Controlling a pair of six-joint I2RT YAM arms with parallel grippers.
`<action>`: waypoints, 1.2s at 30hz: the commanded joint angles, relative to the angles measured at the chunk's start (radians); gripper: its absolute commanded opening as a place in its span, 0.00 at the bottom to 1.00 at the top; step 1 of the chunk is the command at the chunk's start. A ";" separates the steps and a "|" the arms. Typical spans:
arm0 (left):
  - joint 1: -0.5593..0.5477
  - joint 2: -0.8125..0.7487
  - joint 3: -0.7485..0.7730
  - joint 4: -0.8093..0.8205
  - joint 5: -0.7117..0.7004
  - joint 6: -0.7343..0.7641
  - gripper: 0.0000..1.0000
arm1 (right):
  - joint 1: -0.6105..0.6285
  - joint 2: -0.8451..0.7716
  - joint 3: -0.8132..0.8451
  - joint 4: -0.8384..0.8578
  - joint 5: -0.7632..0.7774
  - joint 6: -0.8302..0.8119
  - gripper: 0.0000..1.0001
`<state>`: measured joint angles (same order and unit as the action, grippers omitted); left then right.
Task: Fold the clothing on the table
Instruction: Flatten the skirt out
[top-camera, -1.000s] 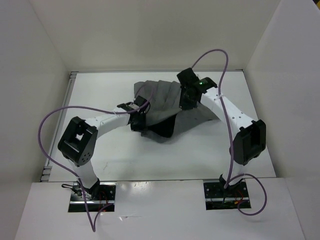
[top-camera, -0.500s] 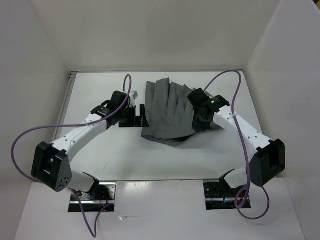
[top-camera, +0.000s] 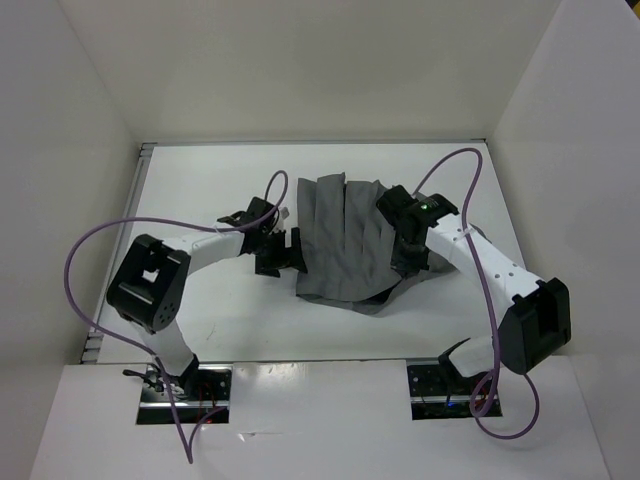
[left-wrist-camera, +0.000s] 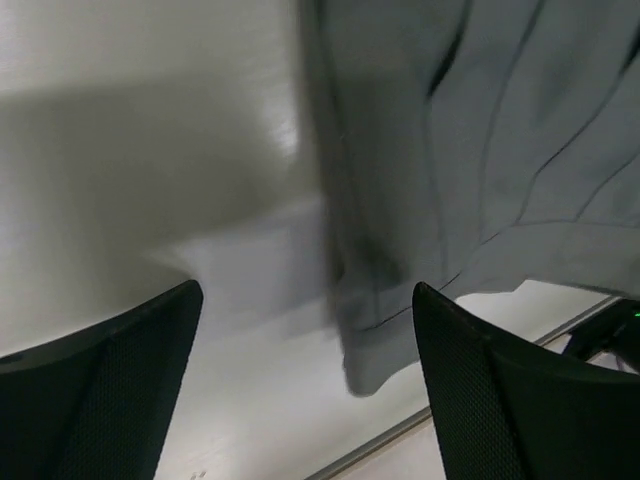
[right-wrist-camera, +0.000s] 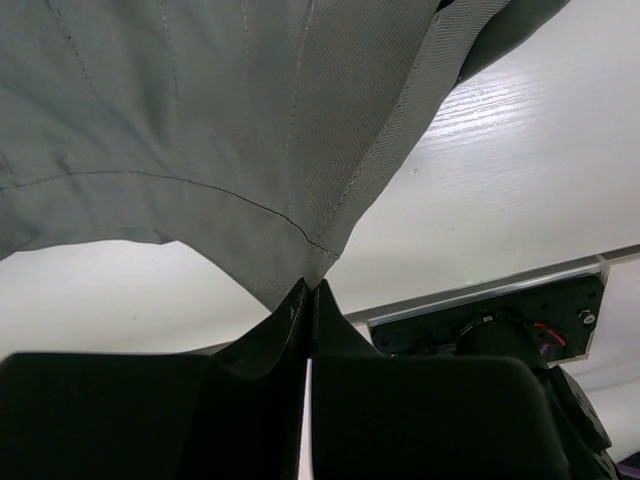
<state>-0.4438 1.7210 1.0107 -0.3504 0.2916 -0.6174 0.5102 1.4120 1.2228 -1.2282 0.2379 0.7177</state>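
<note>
**Top view.** The clothing (top-camera: 345, 235) lies mid-table (top-camera: 220, 320). Its long axis and pleats run from the far side toward the arm bases, with a rumpled fold at the near end. Your left gripper (top-camera: 280, 250) sits just beside the garment's left edge, so the cloth lies directly to the right of its fingers. Your right gripper (top-camera: 408, 255) is on the opposite edge, over the fabric. Both arms are about equally close, 1 on each long side.

**Left wrist view.** The 2 fingers (left-wrist-camera: 110, 400) stand wide apart with bare table and the clothing's hem corner between them. The clothing's edge hangs just ahead and to the right, not touching either finger. The picture is blurred.

**Right wrist view.** The jaws of the right gripper (right-wrist-camera: 308, 292) are pressed together on a pinch of the clothing's (right-wrist-camera: 200, 130) seamed edge. The fabric fans up and away from that pinch, lifted off the table (right-wrist-camera: 520, 180).

**Against the earlier frames.** 1 second ago the left gripper was closed on the cloth and held a flap folded over. Half a second ago it had let go and stood further up the left edge. Now it has slid nearer along that edge. The garment has spread flatter and shifted slightly toward the bases. The right gripper's pinch is unchanged.
</note>
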 joint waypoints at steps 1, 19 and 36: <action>0.001 0.051 0.019 0.131 0.144 -0.021 0.90 | 0.007 -0.005 0.011 -0.037 0.046 0.028 0.00; 0.200 0.081 0.421 0.020 0.246 -0.018 0.00 | -0.211 0.162 0.372 0.192 0.156 -0.139 0.00; 0.280 -0.159 -0.024 0.039 0.281 0.045 0.82 | -0.030 0.019 -0.049 0.162 -0.181 -0.064 0.00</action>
<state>-0.1501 1.5864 1.0657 -0.3008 0.5648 -0.5949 0.4171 1.4864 1.2724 -0.9375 0.1196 0.5873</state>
